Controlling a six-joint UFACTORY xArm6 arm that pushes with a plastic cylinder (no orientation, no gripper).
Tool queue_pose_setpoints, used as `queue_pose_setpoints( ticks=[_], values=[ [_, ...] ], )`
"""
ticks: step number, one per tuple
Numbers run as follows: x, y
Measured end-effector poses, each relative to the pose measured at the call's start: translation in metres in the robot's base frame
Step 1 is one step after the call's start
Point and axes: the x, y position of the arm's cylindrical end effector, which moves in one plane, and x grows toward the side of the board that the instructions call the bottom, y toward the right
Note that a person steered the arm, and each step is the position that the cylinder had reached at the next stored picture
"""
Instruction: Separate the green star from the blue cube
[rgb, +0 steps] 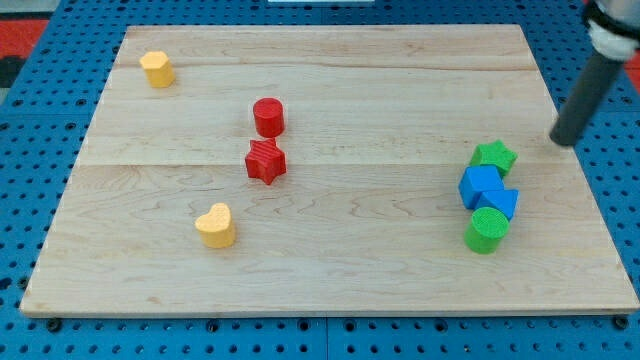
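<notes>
Blue pegboard surrounds the wooden counter (330, 250). My rod comes down from the view's top right, and my tip (563, 141) stands near the right edge, just right of the green star (494, 156), not touching it. I have no claw, only this rod. Green star touches the blue cube (481, 185); below them sit another blue block (501, 203) and a green cylinder (486, 230). Far left are a red cylinder (268, 116), red star (266, 161), yellow heart (215, 225) and another yellow block (157, 69).
</notes>
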Motion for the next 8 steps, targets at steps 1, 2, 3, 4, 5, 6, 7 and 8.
queue_pose_setpoints(
  ticks=[1,2,3,4,5,6,7,8],
  values=[
    [0.015,-0.068],
    [-0.024,-0.117],
    [-0.058,-0.178],
    [-0.028,-0.176],
    [-0.045,-0.219],
    [-0.090,-0.249],
    [-0.088,-0.206],
    [-0.124,-0.179]
  ],
)
